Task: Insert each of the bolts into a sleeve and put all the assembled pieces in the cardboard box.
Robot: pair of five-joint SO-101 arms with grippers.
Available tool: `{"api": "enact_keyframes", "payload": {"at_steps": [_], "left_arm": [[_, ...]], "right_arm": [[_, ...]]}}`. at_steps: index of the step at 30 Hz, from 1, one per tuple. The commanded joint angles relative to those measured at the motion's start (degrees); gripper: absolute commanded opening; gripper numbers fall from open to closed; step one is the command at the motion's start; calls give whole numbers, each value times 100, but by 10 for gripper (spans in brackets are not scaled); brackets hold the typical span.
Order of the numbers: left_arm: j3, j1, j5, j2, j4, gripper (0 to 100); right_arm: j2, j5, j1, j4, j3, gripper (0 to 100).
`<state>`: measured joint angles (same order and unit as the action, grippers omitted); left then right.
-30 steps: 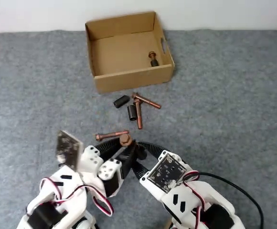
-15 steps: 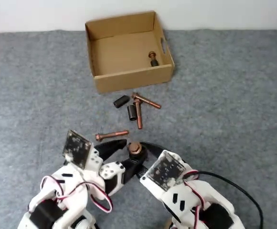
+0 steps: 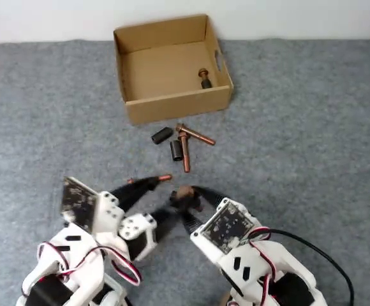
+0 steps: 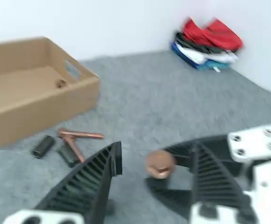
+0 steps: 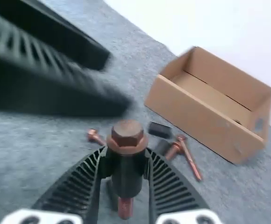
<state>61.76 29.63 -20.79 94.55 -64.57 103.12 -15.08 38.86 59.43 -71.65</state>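
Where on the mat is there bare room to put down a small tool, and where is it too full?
Bare mat lies right of the cardboard box, and also left of it. Crowded: the strip in front of the box, with loose bolts and sleeves, down to the right gripper holding a sleeved bolt.

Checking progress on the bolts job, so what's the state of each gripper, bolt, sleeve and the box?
Right gripper: shut on held bolt, sleeved.
Left gripper: open.
Box: open, one sleeved bolt inside.
Loose sleeves: two, empty, lying down.
Loose bolts: three, bare, lying down.
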Motion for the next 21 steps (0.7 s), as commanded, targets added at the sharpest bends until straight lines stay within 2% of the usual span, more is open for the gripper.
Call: {"api": "enact_keyframes", "payload": {"at_steps": [1, 3, 7, 12, 21], "left_arm": [[-136, -1002, 26, 18, 281, 64], [136, -1582, 26, 18, 466, 0], [1007, -2145, 18, 18, 774, 4], [2070, -2251, 18, 26, 1336, 4], [3248, -2251, 18, 26, 1433, 5]], "right_arm": [[48, 18, -690, -154, 167, 8], [40, 334, -1077, -171, 176, 8], [-92, 1697, -1534, -92, 220, 8], [-1358, 2514, -1569, -215, 774, 8], [-5068, 3138, -1569, -409, 3631, 8]]}}
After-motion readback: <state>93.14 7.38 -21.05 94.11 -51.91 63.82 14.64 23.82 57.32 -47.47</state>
